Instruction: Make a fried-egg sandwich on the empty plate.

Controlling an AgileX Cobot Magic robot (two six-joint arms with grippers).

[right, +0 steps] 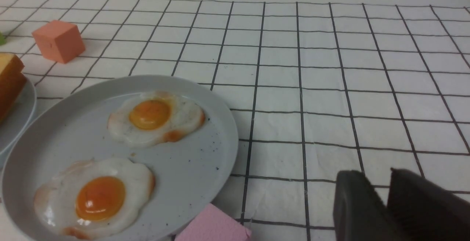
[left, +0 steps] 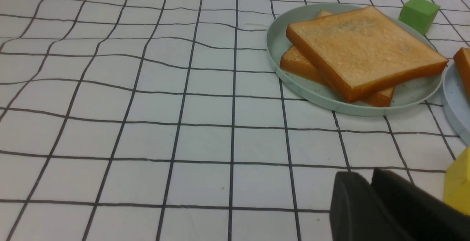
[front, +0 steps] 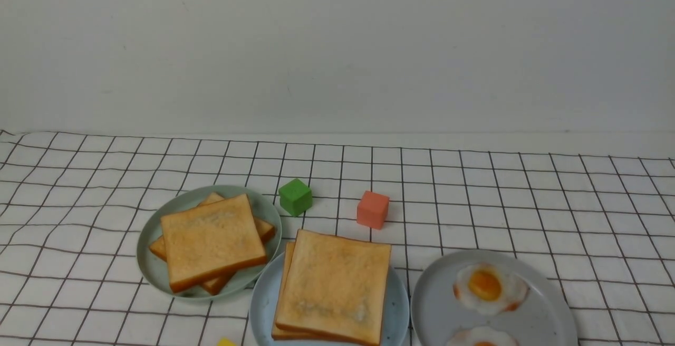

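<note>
From the front, the toast stack (front: 333, 288) sits on the pale blue plate (front: 259, 304), between a grey-green plate (front: 153, 267) of toast and a grey plate (front: 437, 309) holding two fried eggs. The left wrist view shows the left gripper (left: 371, 182) nearly closed and empty above the checked cloth (left: 147, 123). The right wrist view shows the right gripper (right: 382, 186), part open and empty, beside the grey plate.

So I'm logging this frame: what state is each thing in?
Sandwich: stacked on plate, filling hidden.
Spare toast: two slices, overlapping on green plate.
Eggs: two, flat on grey plate.
Left end effector: shut, empty.
Right end effector: part open, empty.
</note>
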